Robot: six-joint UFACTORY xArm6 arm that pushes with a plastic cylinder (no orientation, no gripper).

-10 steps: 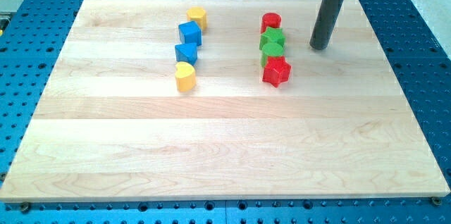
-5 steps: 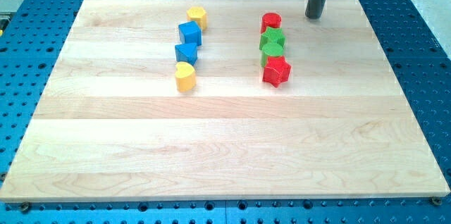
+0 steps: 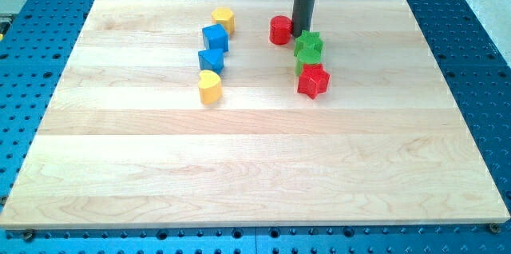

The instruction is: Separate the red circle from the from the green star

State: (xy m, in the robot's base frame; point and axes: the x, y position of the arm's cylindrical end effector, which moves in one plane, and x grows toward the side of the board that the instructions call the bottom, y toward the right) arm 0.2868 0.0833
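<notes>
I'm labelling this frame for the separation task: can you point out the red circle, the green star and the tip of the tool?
red circle (image 3: pixel 279 29), camera view, middle of its visible face.
green star (image 3: pixel 309 45), camera view, centre of its top.
my tip (image 3: pixel 302 33), camera view, the rod's very lower end, between the two blocks.

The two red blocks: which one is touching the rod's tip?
The red circle, at the view's top. My tip stands against its right side, while the red star lies lower, below the green blocks, apart from the tip.
</notes>
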